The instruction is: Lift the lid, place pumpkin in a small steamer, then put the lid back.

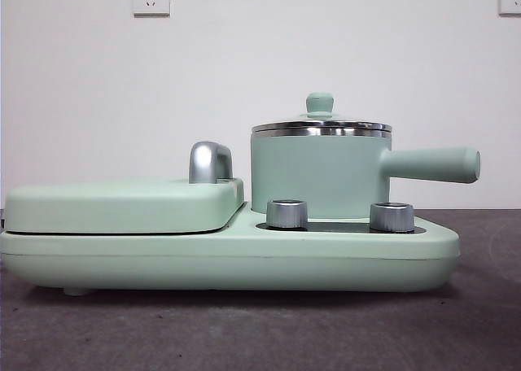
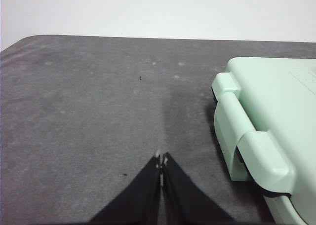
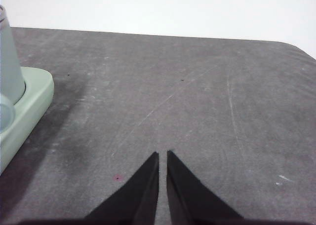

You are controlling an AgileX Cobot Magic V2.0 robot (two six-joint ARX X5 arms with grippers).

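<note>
Steamer (image 1: 317,176): matt mint-green body, polished steel rim. Lid (image 1: 321,125): shiny steel edge, matt green knob. Base unit (image 1: 228,257): smooth matt plastic; brushed-metal knobs (image 1: 286,214). Table (image 3: 197,96): grey, matt, scuffed.

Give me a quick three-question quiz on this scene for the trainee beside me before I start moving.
1. True or false: the lid sits on the small steamer.
2. Which way does the steamer's handle point in the front view: A) left, B) right, C) toward the camera?
3. Fill in: neither the left gripper nor the right gripper holds ____.

Key: 1 true; 2 B; 3 anything. Both grippers have their jaws together over the bare table, and no pumpkin shows in any view.
</note>
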